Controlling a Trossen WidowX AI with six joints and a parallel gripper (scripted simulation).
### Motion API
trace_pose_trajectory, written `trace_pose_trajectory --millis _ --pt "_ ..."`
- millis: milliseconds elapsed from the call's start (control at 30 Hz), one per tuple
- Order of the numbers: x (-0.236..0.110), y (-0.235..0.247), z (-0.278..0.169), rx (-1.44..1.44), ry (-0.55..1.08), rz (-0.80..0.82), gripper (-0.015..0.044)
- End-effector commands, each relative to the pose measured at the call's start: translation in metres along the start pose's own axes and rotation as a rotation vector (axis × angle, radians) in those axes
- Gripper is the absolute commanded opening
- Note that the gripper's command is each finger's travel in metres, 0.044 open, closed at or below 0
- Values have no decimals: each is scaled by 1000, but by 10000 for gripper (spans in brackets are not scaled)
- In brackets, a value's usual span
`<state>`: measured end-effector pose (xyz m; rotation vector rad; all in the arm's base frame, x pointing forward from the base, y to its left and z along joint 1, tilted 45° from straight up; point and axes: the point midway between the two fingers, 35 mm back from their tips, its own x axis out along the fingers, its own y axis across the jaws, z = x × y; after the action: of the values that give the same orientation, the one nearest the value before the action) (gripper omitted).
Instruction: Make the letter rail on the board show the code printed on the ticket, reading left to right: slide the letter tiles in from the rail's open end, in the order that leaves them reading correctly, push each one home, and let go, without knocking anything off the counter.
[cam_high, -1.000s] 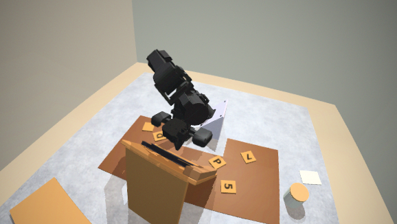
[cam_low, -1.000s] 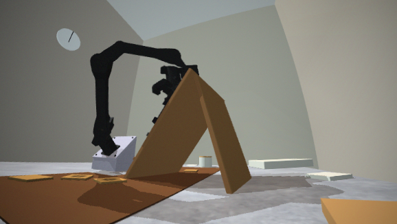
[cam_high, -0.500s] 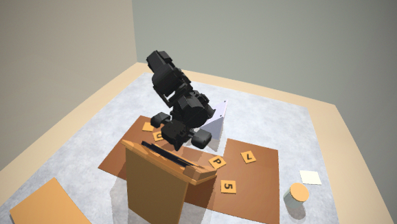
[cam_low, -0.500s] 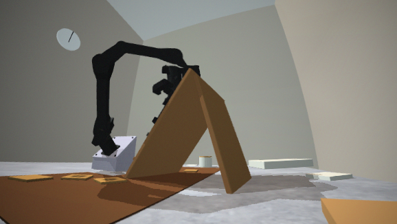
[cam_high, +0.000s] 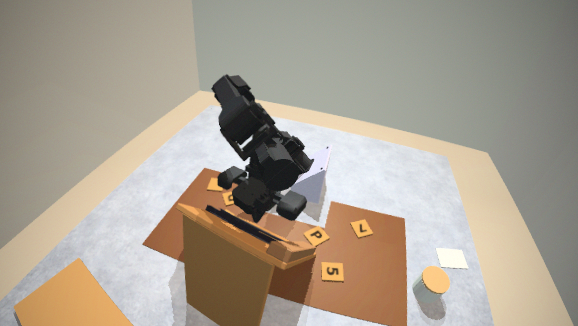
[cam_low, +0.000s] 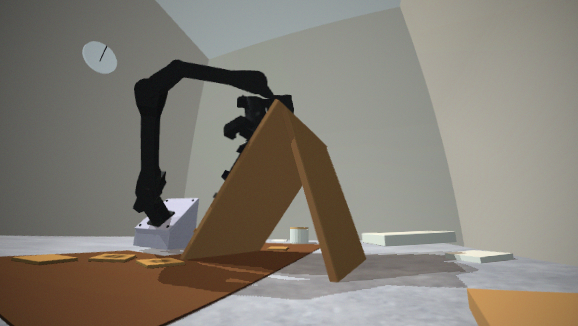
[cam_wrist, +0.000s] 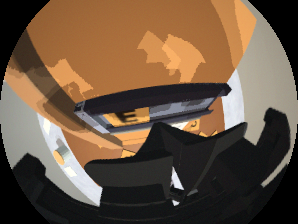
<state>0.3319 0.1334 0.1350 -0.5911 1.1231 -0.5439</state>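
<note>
Pincer (cam_high: 255, 216) closed, empty, tip pressing at letter rail (cam_high: 245, 226) on board (cam_high: 227, 272); E tile (cam_wrist: 127, 120) sat inside rail. Risk judged: excess push tipping board, scattering loose tiles (cam_high: 316, 235) off counter (cam_high: 400, 180)

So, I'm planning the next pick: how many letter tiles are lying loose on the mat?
5 show: the P, the 5 and one more right of the board, plus two left of the arm, partly covered. Others may be hidden.
</note>
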Motion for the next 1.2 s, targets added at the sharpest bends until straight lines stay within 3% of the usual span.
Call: trace_pose_trajectory --millis 0,1167 --pt "2 -1 2 1 -1 -1 0" --pt "15 -3 14 1 -2 -2 0"
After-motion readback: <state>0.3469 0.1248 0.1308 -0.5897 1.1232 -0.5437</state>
